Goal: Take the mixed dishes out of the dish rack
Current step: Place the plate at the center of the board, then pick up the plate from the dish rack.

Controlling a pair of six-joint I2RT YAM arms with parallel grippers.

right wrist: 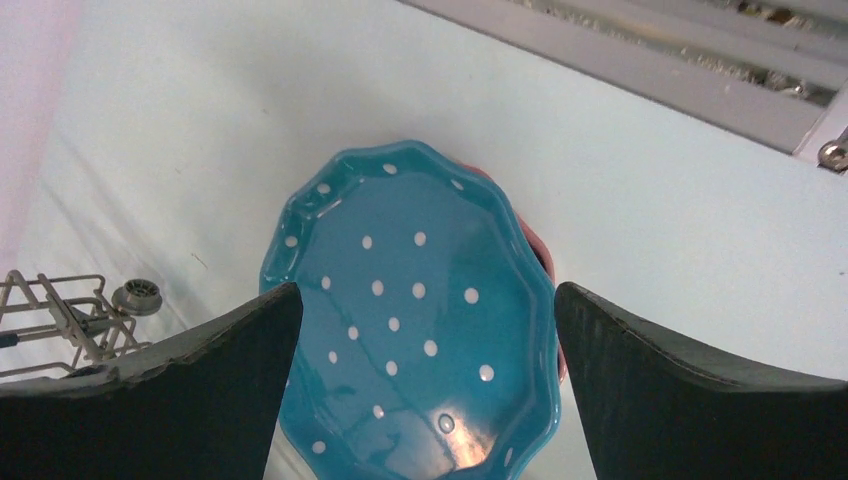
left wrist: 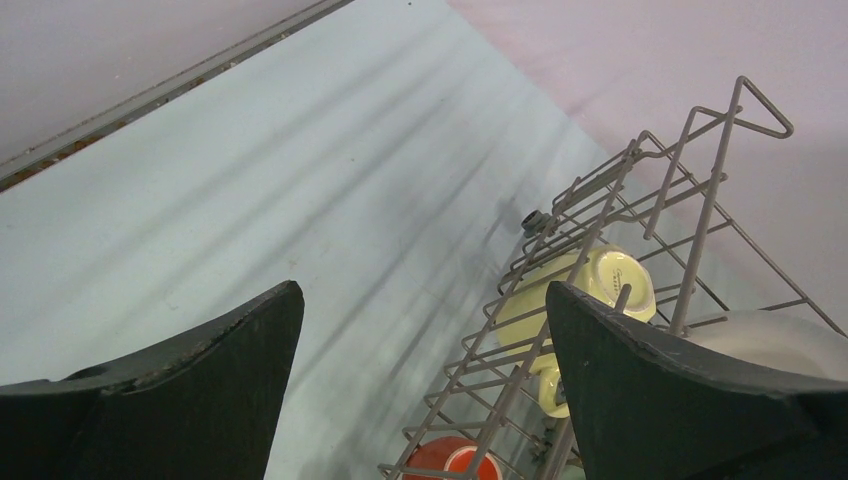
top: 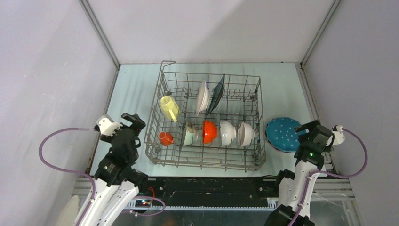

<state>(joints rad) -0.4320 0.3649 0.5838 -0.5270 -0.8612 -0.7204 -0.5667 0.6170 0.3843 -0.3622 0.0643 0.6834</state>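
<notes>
The grey wire dish rack [top: 153, 123] stands mid-table. It holds a pale yellow cup [top: 168, 106], a small orange mug [top: 165, 138], a pale green bowl [top: 190, 135], an orange bowl [top: 210, 132], two white bowls [top: 227, 133], a white plate [top: 203, 97] and a black plate [top: 216, 93]. A blue dotted plate [top: 282, 133] lies on the table right of the rack, on a pink plate [right wrist: 547, 262]. My left gripper [top: 131, 122] is open and empty, left of the rack. My right gripper [top: 310, 133] is open and empty above the blue plate [right wrist: 410, 320].
Grey walls enclose the table on three sides. The left wrist view shows the rack's left wall [left wrist: 590, 260], the yellow cup [left wrist: 590, 290] and orange mug [left wrist: 455, 460] behind it, and bare table [left wrist: 300, 200] to its left.
</notes>
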